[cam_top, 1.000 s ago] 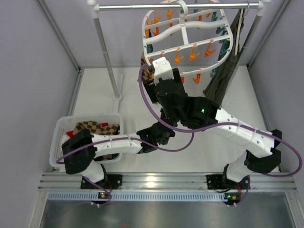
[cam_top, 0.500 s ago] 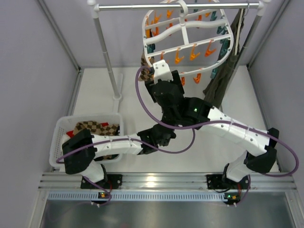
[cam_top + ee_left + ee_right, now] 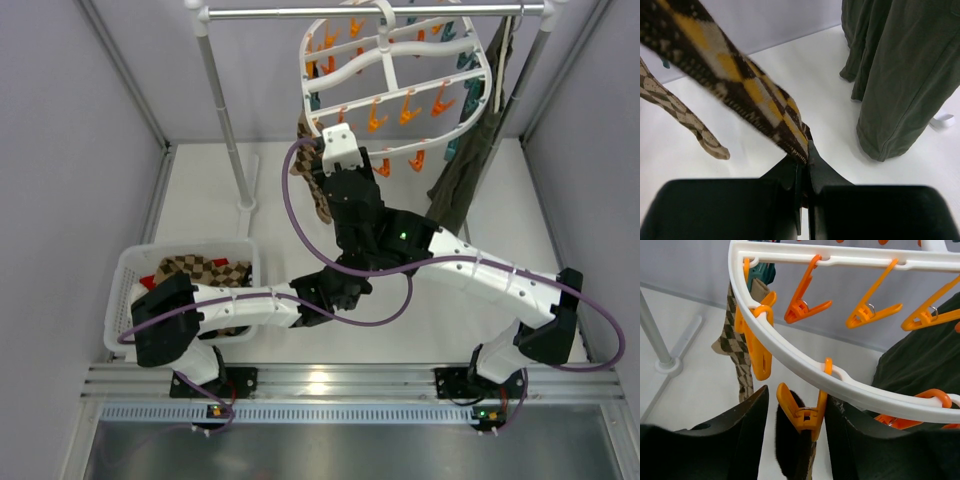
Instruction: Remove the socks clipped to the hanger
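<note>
The white hanger (image 3: 398, 78) hangs from the rail, with orange clips. My right gripper (image 3: 799, 396) is open at its lower left rim (image 3: 805, 359), its fingers straddling an orange clip (image 3: 805, 415) that pinches a dark sock (image 3: 790, 455). The right finger touches the clip; the left finger stands apart. My left gripper (image 3: 806, 150) is shut on the lower end of a brown-and-yellow argyle sock (image 3: 755, 95), which runs taut up to the left. In the top view this sock (image 3: 320, 200) hangs below the right wrist (image 3: 338, 148). A tan argyle sock (image 3: 742, 365) stays clipped.
An olive-green garment (image 3: 470, 160) hangs at the hanger's right side, close to both grippers (image 3: 900, 75). A white basket (image 3: 190, 248) at the left holds argyle socks. The rail's upright pole (image 3: 225, 110) and its foot (image 3: 670, 365) stand left of the hanger.
My right arm has moved a little, staying at the hanger's lower left rim. The argyle sock now shows below it. My left arm has hardly moved.
</note>
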{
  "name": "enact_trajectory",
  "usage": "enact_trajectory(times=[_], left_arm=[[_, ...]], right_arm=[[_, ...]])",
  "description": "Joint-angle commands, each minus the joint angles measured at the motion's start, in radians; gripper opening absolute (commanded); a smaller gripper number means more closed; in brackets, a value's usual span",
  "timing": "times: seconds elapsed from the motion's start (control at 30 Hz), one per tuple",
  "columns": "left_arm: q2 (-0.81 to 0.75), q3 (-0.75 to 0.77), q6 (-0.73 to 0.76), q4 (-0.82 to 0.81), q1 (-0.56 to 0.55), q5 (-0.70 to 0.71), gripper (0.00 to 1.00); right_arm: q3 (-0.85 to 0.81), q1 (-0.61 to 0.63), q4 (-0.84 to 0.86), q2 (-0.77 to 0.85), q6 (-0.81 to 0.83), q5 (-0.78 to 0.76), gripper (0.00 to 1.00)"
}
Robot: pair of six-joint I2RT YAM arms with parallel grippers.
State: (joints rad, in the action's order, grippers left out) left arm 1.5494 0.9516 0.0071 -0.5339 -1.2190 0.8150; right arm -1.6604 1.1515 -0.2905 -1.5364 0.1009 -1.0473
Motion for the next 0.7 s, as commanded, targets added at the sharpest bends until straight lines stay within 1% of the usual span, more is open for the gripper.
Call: enact_trajectory(times=[0.0, 0.13, 0.17, 0.23, 0.27, 0.33, 0.37, 0.47, 0.53, 0.6, 0.63, 0.67], left_arm=[[-0.005, 0.022, -0.002, -0.06, -0.008, -0.007, 0.0], [0.003, 0.021, 0.002, -0.06, -0.008, 0.004, 0.0], [0.003, 0.018, 0.002, -0.06, -0.008, 0.007, 0.0], [0.002, 0.013, -0.001, -0.06, -0.007, 0.015, 0.0], [-0.002, 0.003, -0.002, -0.058, -0.007, 0.016, 0.0], [-0.014, -0.01, -0.002, -0.058, -0.005, 0.024, 0.0], [-0.026, -0.031, -0.043, -0.058, -0.005, 0.027, 0.0], [-0.051, -0.072, -0.071, -0.058, -0.002, 0.035, 0.0], [-0.084, -0.132, -0.104, -0.055, -0.001, 0.061, 0.0], [-0.141, -0.201, -0.152, -0.029, 0.003, 0.091, 0.0], [-0.167, -0.217, -0.176, 0.004, 0.004, 0.111, 0.0], [-0.222, -0.232, -0.205, 0.047, 0.013, 0.122, 0.0]], right_arm=[[-0.004, -0.027, 0.094, 0.03, 0.034, -0.023, 0.41], [-0.004, -0.027, 0.091, 0.028, 0.03, -0.019, 0.3], [-0.002, -0.029, 0.088, 0.032, 0.026, -0.016, 0.23], [0.004, -0.029, 0.086, 0.039, 0.019, -0.007, 0.2], [0.005, -0.029, 0.083, 0.039, 0.017, -0.003, 0.15], [0.01, -0.03, 0.082, 0.047, 0.002, 0.006, 0.1], [0.014, -0.033, 0.08, 0.051, -0.004, 0.027, 0.11], [0.025, -0.044, 0.057, 0.07, -0.05, 0.065, 0.11], [0.039, -0.058, 0.054, 0.088, -0.073, 0.116, 0.13], [0.051, -0.062, 0.05, 0.105, -0.084, 0.151, 0.2], [0.051, -0.064, 0.045, 0.11, -0.087, 0.165, 0.26], [0.056, -0.064, 0.039, 0.116, -0.09, 0.19, 0.35]])
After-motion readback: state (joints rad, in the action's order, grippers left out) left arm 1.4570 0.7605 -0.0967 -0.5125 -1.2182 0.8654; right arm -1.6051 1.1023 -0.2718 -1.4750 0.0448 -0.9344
